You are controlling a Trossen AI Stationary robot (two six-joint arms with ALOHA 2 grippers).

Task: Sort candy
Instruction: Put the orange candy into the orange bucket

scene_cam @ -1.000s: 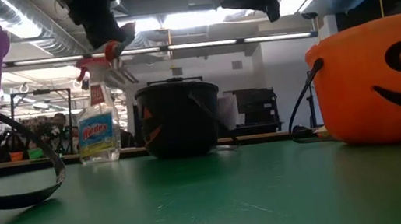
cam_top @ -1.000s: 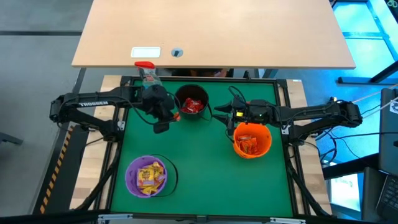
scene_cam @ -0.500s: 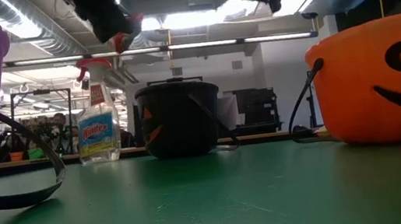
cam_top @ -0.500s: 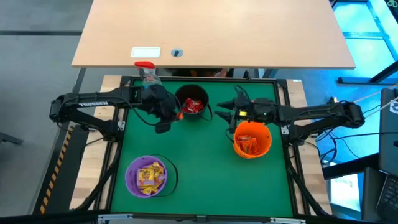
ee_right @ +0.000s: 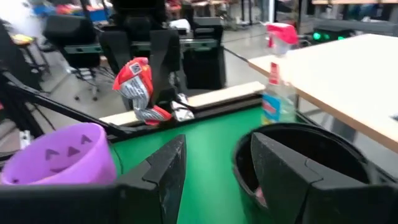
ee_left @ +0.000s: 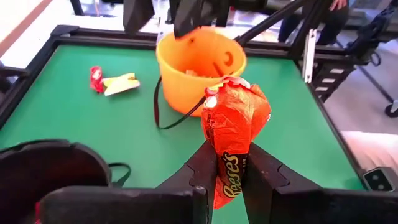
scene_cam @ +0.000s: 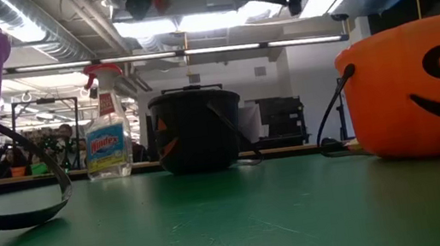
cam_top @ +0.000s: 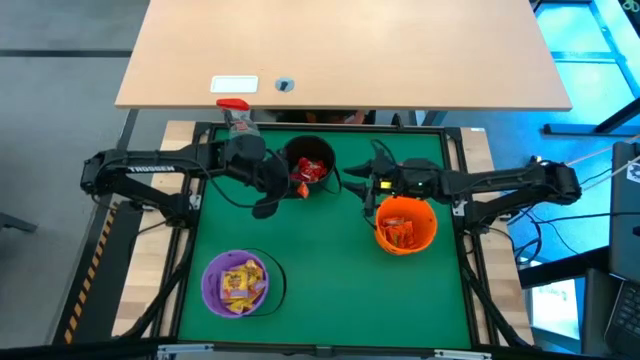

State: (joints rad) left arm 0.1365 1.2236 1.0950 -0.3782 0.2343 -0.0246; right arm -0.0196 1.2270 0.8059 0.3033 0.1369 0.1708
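The left end effector (ee_left: 228,163) pinches an orange-red candy packet (ee_left: 233,121) above the black bucket (cam_top: 309,166). The right end effector (ee_right: 212,163) hangs empty, fingers apart, near the orange bucket (cam_top: 405,223).

Two dark, near-black jointed arms, built of slim tubular links between bulkier rounded joint housings. White "TROSSEN" lettering along the upper link of the left arm (cam_top: 150,168). Thin black cables looped beside each arm near its base and trailing along the links. Small orange and light spots on the wrist block of the right arm (cam_top: 470,185). Left tool (ee_left: 229,171): two matte black flat fingers, widening into angular plates toward a blocky black body. Right tool (ee_right: 214,165): same matte black, broad flat fingers with bevelled edges and smooth faces.
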